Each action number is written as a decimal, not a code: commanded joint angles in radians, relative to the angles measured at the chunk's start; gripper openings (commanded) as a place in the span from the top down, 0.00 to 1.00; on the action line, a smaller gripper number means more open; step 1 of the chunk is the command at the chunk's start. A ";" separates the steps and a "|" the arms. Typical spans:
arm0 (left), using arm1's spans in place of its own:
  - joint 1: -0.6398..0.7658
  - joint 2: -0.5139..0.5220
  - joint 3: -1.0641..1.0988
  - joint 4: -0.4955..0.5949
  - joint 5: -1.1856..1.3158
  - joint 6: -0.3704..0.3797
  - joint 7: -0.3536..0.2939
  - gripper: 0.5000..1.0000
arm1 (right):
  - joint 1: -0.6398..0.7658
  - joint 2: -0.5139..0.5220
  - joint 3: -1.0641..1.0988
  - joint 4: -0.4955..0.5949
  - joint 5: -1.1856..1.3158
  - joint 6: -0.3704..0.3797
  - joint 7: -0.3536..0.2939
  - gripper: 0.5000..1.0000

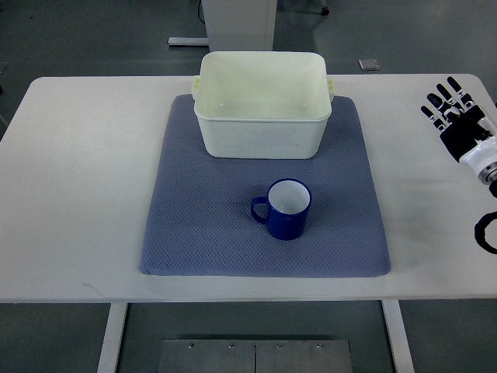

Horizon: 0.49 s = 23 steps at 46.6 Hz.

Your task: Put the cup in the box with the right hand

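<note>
The table (70,194) is white with rounded corners and stands on white legs over a grey floor. A blue-grey textured mat (202,241) lies flat across its middle, with rounded corners and its near edge close to the table's front edge. On the far half of the mat sits the box (264,132), cream-coloured, open-topped and holding nothing, with small lugs at its two side rims. The cup (287,210) stands upright on the mat just in front of the box and apart from it; it is blue outside, white inside, with its handle pointing to the picture's left. The right hand (458,116) shows at the right edge, over bare table, well apart from the cup, its fingers (443,97) extended, slightly spread and holding nothing. Beyond the table a white base (233,23) and a small grey plate (370,64) sit on the floor. A metal panel (256,356) shows below the table's front.
</note>
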 commanded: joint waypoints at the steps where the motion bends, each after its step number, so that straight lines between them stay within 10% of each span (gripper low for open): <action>1: 0.000 0.000 0.000 0.000 0.000 0.000 0.000 0.00 | -0.002 0.000 0.001 0.000 0.000 0.000 0.000 0.00; 23: 0.000 0.000 0.000 0.000 0.000 0.000 0.002 0.00 | 0.006 -0.038 0.006 0.055 -0.002 0.047 0.010 0.00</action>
